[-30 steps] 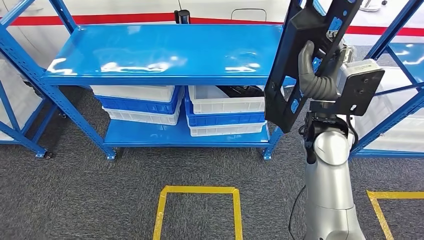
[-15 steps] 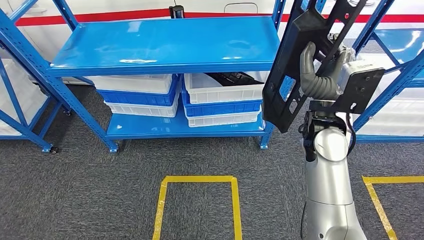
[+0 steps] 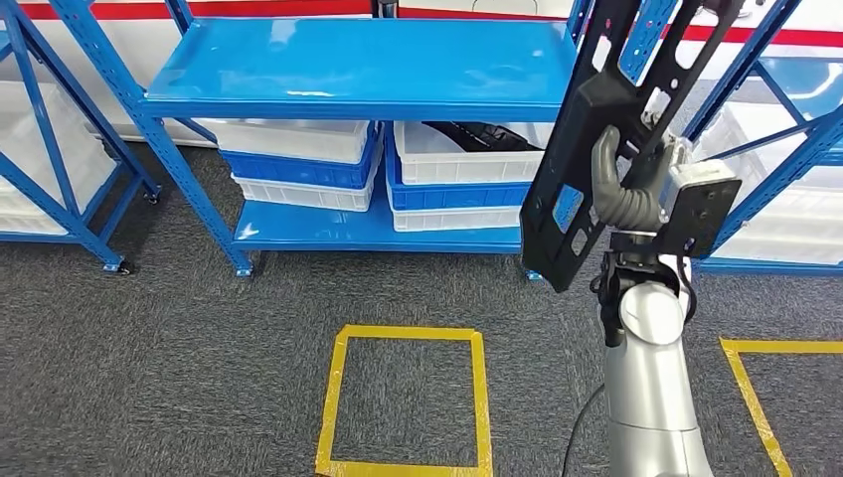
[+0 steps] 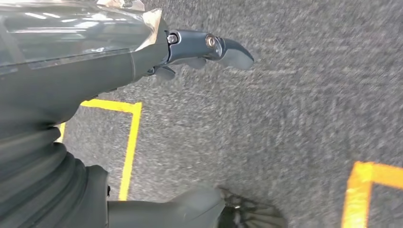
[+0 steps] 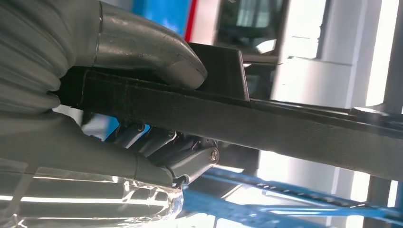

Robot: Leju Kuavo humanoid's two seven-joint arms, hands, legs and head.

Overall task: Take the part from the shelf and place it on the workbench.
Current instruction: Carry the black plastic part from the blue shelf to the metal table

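Right hand (image 3: pixel 626 184) grips the part (image 3: pixel 606 129), a long black perforated frame, raised in front of the blue shelf (image 3: pixel 368 65). Thumb and fingers (image 5: pixel 157 142) wrap a black bar of the part from opposite sides; the hold looks firm in the right wrist view.

Part's long axis runs steeply up and slightly tilted, its upper end leaning away from the robot and passing out of the head view, its lower end hanging below the hand, near the shelf's right front post. Hand holds it roughly mid-length, so the part extends well past the hand both ways.

Part is clear of the shelf, touching neither the top board nor the white and blue bins (image 3: pixel 457 184) on the lower level.

Left hand (image 4: pixel 209 47) hangs low over grey carpet and yellow floor tape (image 3: pixel 408 397), holding nothing, fingers loosely apart.

Workbench is not among what these views show. Judgement: pickup done, carry stage in hand. Coming move likely turns on swinging the long part clear of the shelf posts; the overhanging ends are the snag risk.
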